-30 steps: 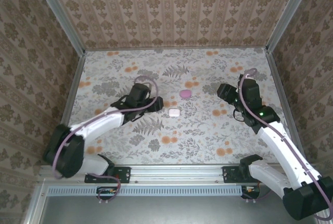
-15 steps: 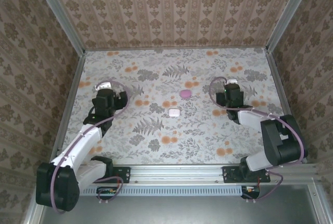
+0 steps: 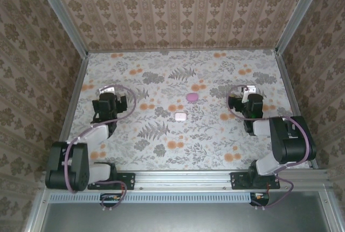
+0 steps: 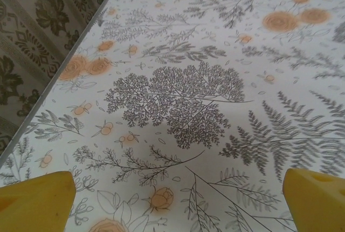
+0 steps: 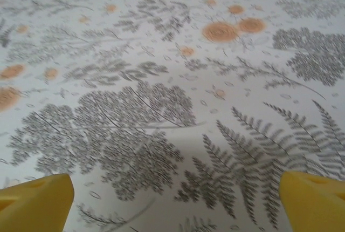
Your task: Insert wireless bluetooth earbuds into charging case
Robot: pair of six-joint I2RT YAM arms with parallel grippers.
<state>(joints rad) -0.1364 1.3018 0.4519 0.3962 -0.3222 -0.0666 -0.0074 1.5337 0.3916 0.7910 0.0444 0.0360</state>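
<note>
At mid-bench, shut charging case [image 3: 180, 116]; left end effector [image 4: 177, 199] and right end effector [image 5: 175, 199] gape empty; seemingly finished, just park arms.

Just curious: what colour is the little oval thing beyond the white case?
The oval is pink, clearest in the top view.

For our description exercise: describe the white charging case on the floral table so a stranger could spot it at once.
Look at the floral table. Near its middle lies the charging case, a small box. Unlike the pink oval just behind it, it is white and squarish.
</note>
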